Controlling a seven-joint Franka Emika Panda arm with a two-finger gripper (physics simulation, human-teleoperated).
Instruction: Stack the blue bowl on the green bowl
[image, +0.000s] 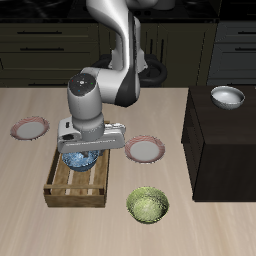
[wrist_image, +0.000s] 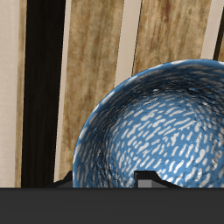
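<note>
Fingers (wrist_image: 147, 179) straddle the blue bowl's (wrist_image: 162, 127) rim (grip unclear) over the wooden crate (image: 78, 185).

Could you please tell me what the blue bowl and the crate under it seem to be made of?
The blue bowl looks like glazed ceramic: a smooth curved wall with a mottled white-on-blue pattern, though a render leaves this open. The crate looks like unfinished wood: the wrist view shows pale brown slats with streaky grain and paler strips between them.

Mottled blue bowl (image: 80, 158) sits upright on the slatted wooden tray (image: 62, 192); olive-green bowl (image: 149, 205) stands upright just beside that tray.
</note>
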